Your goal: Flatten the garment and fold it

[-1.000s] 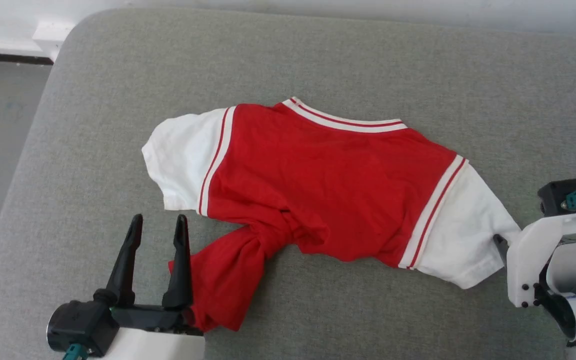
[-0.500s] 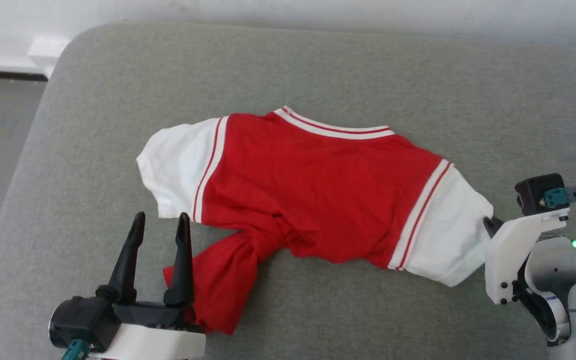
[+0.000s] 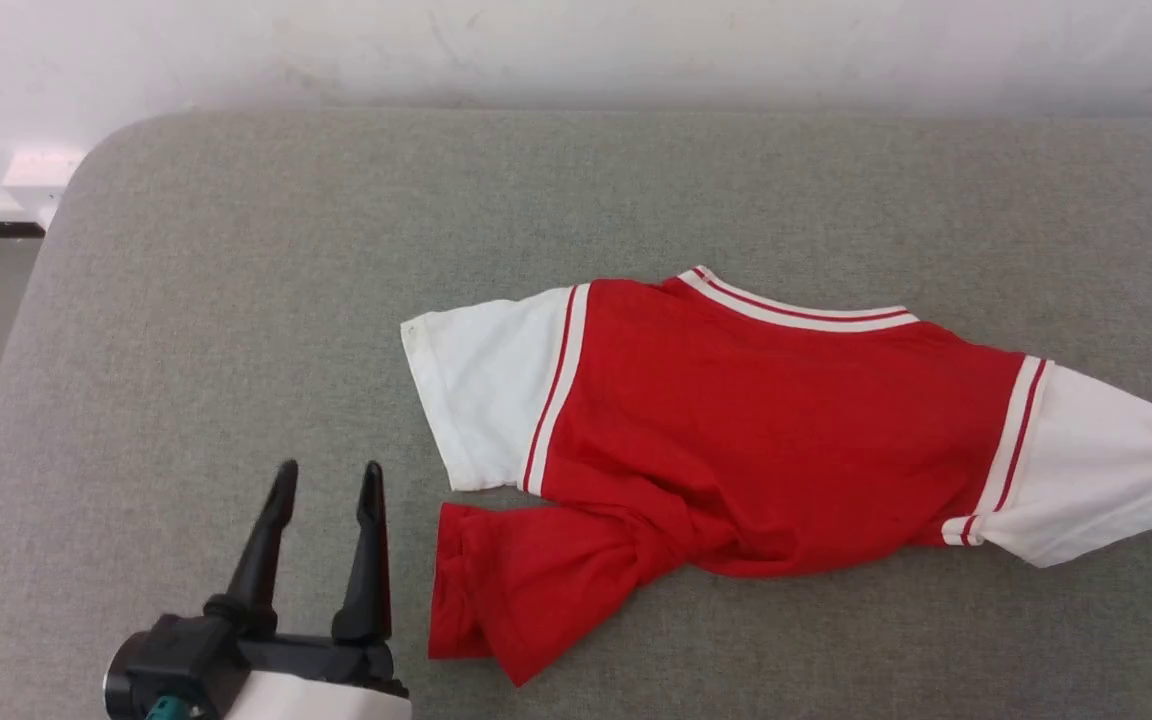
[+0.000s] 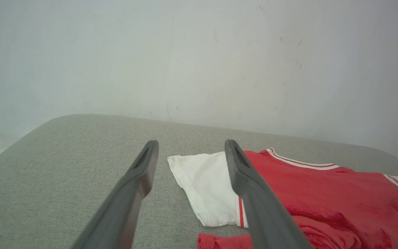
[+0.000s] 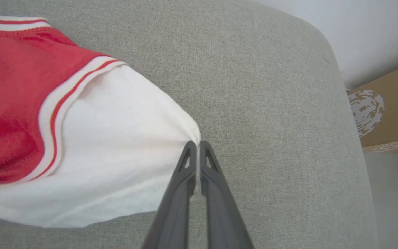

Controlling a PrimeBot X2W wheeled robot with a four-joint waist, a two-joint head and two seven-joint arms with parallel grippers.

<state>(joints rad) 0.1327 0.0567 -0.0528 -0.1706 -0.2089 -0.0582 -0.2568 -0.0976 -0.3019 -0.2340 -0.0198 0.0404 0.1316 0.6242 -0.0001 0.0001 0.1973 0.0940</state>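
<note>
Crosswise, the garment (image 3: 756, 420) runs leftward from the right pincer (image 5: 197, 144), clamped on its sleeve (image 5: 116, 138). The left pincer (image 3: 328, 478), apart, hovers beside the bunched hem (image 3: 516, 590).

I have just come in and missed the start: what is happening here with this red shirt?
The robot is working on a red garment that lies on a grey padded surface. Its right gripper is shut on the edge of the white sleeve on its right side. The left gripper stands open beside the bunched red hem, apart from it. The hem is twisted, so the garment is not yet flat.
</note>
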